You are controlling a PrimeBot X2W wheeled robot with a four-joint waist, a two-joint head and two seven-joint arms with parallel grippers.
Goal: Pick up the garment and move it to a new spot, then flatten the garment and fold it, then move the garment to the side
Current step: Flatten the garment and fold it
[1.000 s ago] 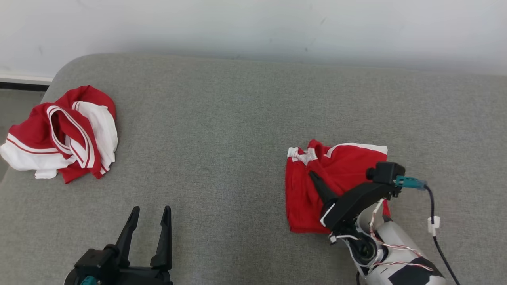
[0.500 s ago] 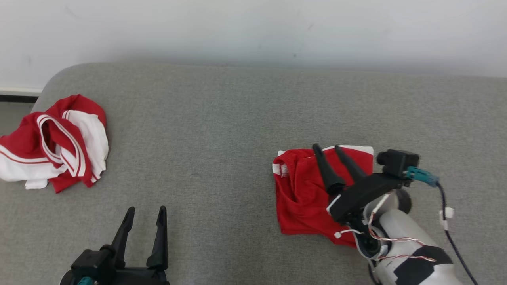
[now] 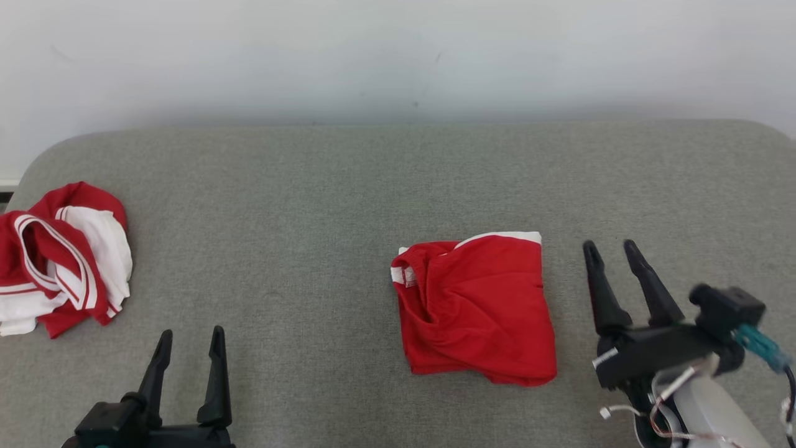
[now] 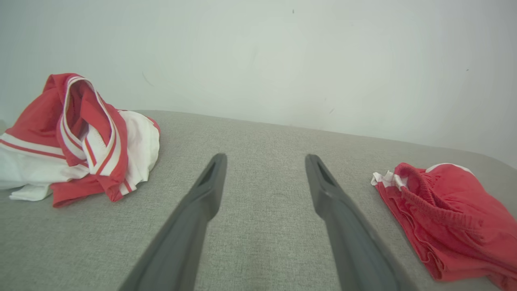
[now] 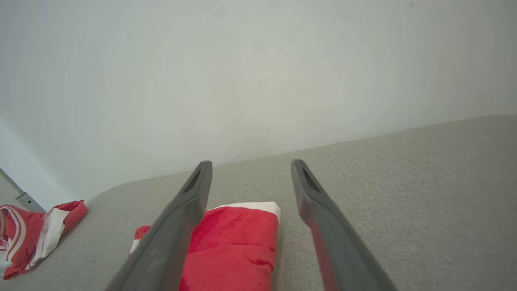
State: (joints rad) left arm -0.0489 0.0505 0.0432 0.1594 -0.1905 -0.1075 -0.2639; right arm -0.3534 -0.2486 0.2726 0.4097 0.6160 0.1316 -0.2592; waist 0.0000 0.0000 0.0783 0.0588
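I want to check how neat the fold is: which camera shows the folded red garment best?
The head view: the folded red garment lies whole and unobstructed, seen from above. The left wrist view crops it at the frame edge; in the right wrist view a finger crosses it.

A crumpled red-and-white jersey (image 3: 65, 255) lies at the left end of a grey couch (image 3: 280, 218). White wall (image 3: 398, 56) behind.

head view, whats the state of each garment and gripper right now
folded red garment: folded, lying on the grey cushion, not held
red and white garment: crumpled in a heap, untouched
left gripper: open, empty
right gripper: open, empty, beside the folded red garment, apart from it
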